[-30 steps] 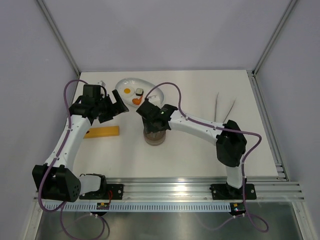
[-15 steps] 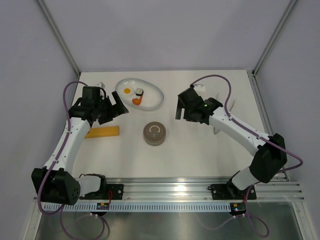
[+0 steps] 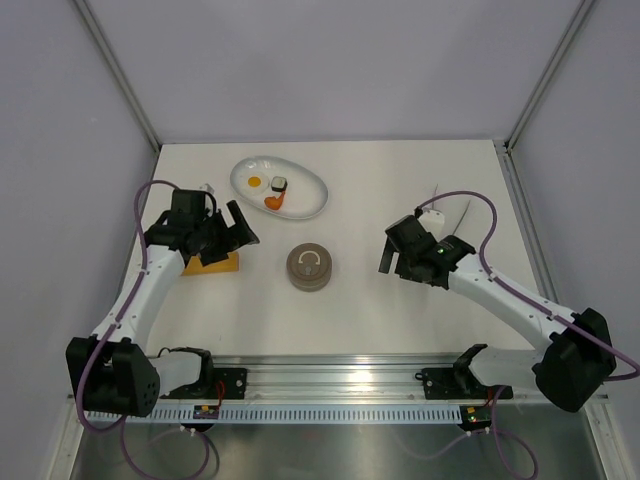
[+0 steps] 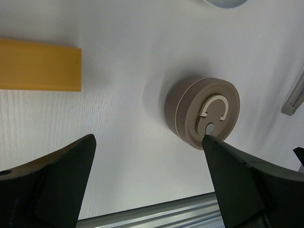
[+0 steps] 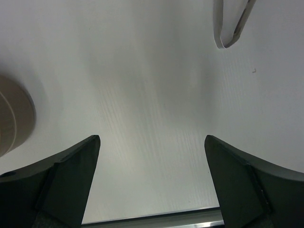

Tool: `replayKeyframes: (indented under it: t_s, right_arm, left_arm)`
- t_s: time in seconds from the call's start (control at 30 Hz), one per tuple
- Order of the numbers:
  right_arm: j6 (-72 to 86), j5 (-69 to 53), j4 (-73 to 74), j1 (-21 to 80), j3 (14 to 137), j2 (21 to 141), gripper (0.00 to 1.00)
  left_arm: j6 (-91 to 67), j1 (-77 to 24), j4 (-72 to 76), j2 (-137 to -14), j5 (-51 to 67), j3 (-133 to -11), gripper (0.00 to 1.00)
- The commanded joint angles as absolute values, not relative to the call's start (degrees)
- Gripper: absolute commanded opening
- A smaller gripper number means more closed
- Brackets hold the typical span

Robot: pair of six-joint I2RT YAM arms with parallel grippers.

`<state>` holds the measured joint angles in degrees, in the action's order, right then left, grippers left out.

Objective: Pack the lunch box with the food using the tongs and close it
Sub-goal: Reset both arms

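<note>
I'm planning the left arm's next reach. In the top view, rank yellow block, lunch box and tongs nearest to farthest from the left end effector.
1. The yellow block, right at the left end effector, partly hidden under it.
2. The lunch box, lid on, to its right near the table's middle.
3. The tongs, over on the far right side.

Centre of frame: lunch box (image 3: 311,268) grey-brown, lid ring paler beige. Upper left: plate (image 3: 312,195) white; fried egg (image 3: 255,182) white with yellow yolk; sushi roll (image 3: 280,183) black-and-white; chunk (image 3: 273,201) orange. Left: block (image 3: 215,265) yellow. Tongs (image 5: 222,43) silver. Table (image 3: 400,320) white.
</note>
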<state>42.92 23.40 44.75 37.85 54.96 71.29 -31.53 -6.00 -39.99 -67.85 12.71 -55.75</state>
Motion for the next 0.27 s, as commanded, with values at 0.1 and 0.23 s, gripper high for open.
replayKeyframes:
  t_s: [0.1, 0.23]
  right_arm:
    - [48.51, 28.39, 45.70, 37.97, 52.91, 69.70, 0.99]
    - [49.39, 29.35, 46.40, 37.97, 52.65, 70.05, 0.99]
  left_arm:
    - [-31.64, -5.71, -37.44, -66.36, 12.48, -55.46, 0.99]
    - [-31.73, -5.71, -37.53, -66.44, 12.39, -55.55, 0.99]
